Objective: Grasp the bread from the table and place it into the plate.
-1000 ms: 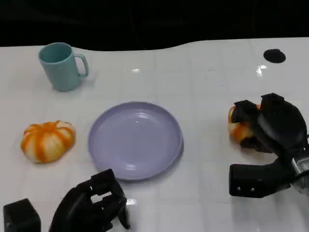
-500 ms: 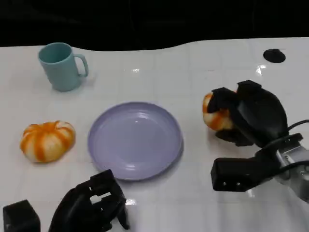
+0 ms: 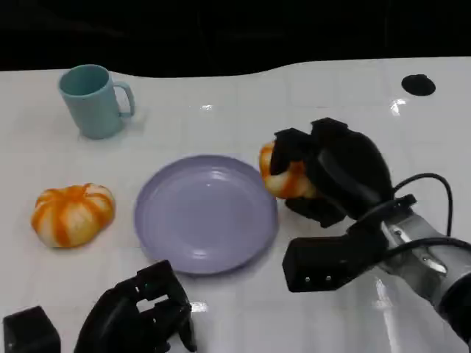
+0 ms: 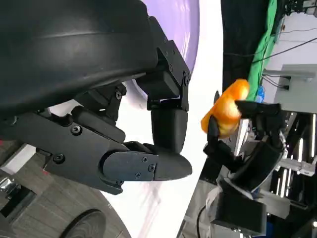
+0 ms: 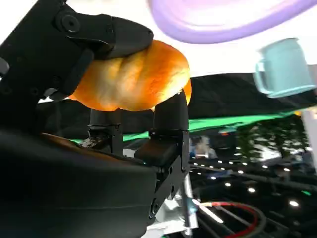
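My right hand (image 3: 333, 173) grips an orange-and-white bread roll (image 3: 282, 176) and holds it above the right rim of the lavender plate (image 3: 206, 213). In the right wrist view the bread (image 5: 131, 79) sits clamped between the black fingers (image 5: 171, 114), with the plate (image 5: 223, 20) beyond it. The left wrist view shows the bread (image 4: 225, 106) in the right hand (image 4: 252, 144) across the plate (image 4: 185, 25). My left hand (image 3: 140, 312) hangs low at the table's near edge, fingers curled in, holding nothing.
A second orange-striped bread (image 3: 72, 213) lies left of the plate. A teal mug (image 3: 94, 99) stands at the back left. A black round hole (image 3: 418, 84) marks the table's far right. The black block (image 3: 29, 332) at the lower left corner is part of my left arm.
My right hand has carried the bread leftward from the table's right side to the plate's right rim. The left hand has stayed put.
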Robot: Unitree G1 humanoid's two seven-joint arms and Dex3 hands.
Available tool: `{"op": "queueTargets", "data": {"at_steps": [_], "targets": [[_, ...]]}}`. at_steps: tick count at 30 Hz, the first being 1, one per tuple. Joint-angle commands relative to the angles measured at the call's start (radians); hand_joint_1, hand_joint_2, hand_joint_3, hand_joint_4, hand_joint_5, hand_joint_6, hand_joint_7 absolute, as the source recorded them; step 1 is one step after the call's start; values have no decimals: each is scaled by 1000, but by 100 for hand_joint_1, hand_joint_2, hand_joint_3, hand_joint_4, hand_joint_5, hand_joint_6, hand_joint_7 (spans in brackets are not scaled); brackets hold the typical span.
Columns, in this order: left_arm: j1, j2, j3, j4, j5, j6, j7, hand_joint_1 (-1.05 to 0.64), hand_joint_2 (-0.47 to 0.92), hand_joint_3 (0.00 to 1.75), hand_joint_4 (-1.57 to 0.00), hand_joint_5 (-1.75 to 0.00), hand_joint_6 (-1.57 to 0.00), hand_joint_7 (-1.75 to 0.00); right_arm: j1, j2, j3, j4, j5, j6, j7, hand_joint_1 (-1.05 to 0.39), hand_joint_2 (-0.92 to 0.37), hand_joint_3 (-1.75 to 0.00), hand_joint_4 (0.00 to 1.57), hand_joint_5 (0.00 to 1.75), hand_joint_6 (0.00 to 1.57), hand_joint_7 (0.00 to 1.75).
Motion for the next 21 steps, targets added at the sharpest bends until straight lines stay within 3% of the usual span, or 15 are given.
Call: {"op": "queueTargets", "data": {"at_steps": [1, 6, 12, 21], "targets": [[14, 19, 2, -12, 5, -3, 0, -58, 79, 47, -78, -175, -71, -148, -30, 20, 11, 10, -7, -10, 4, -20, -28, -130, 101, 175, 78, 171], [23, 17, -1, -14, 8, -17, -3, -61, 80, 46, -78, -175, -72, -147, -32, 43, 16, 2, 8, -33, 47, -19, -37, -103, 99, 175, 76, 168], [38, 16, -6, -21, 10, -23, -2, -62, 80, 45, -79, -175, -72, -147, -24, 65, 23, -7, -1, -57, 56, -19, -32, -130, 99, 175, 74, 175], [56, 14, -18, -49, 13, -17, 7, -61, 80, 45, -79, -175, -73, -148, -48, 125, 44, 52, 9, -69, 98, -16, -38, -114, 93, 175, 69, 175]]}}
